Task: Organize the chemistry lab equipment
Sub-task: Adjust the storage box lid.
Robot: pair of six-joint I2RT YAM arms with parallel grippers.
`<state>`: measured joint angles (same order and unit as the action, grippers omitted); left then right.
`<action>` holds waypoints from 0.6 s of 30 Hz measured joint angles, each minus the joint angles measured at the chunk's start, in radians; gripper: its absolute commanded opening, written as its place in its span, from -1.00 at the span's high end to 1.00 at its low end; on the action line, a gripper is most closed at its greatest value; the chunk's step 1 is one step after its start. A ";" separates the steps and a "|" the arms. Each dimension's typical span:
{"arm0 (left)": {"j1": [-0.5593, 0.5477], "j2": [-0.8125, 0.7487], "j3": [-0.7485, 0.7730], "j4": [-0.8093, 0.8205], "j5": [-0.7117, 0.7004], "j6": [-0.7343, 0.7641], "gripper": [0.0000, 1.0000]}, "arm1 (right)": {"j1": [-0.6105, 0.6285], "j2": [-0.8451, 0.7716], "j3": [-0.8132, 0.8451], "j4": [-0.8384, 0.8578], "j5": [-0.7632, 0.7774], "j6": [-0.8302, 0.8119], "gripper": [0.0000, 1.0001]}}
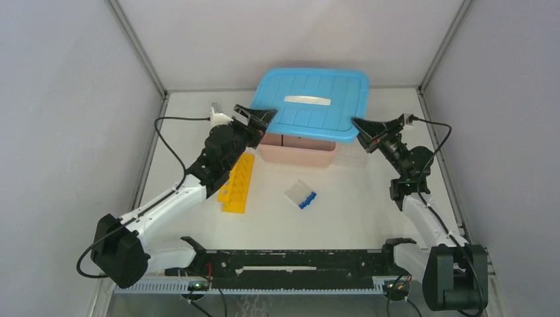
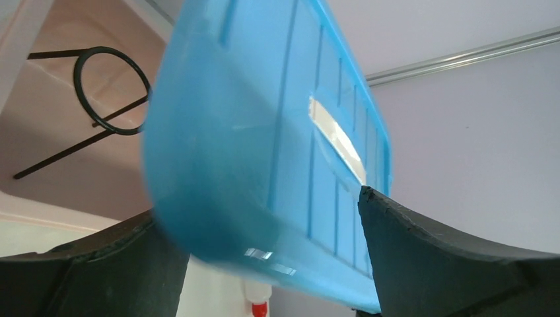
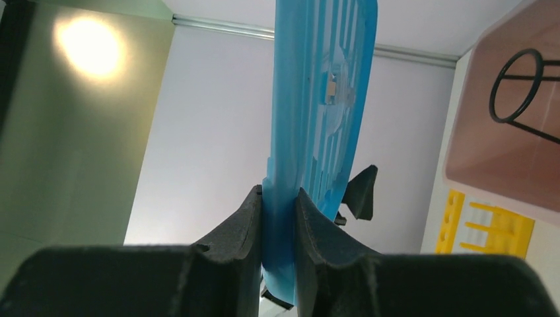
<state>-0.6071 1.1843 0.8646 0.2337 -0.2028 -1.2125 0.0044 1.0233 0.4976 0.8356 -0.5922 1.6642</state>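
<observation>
- The blue lid (image 1: 315, 105) is clamped by the right gripper (image 3: 279, 195) (above the pink bin (image 1: 297, 153)).
- The left gripper (image 2: 257, 205) is held wide open around the lid's corner.
- The yellow rack (image 1: 238, 183) and tubes (image 1: 302, 195) are seen on the table (image 1: 370, 211).

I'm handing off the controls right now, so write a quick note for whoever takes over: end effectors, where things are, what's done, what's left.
Right end effector: shut on the edge of the blue lid, which is tilted up over the pink bin.
Left end effector: open, fingers straddling the lid's opposite corner.
In the bin: black wire ring.
On the table: yellow rack, blue-capped tubes, and a faint clear tray beside the bin.
Done: bin opened, ring inside.
Left: rack, tubes and tray, then probably the lid back on.
</observation>
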 measured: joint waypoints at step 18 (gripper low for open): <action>0.002 0.020 -0.085 0.205 -0.012 -0.234 0.57 | 0.092 0.041 -0.013 0.024 0.076 0.034 1.00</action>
<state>-0.6056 1.2041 0.7792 0.4389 -0.2150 -1.4467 0.0963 1.0645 0.4847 0.8593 -0.5159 1.6985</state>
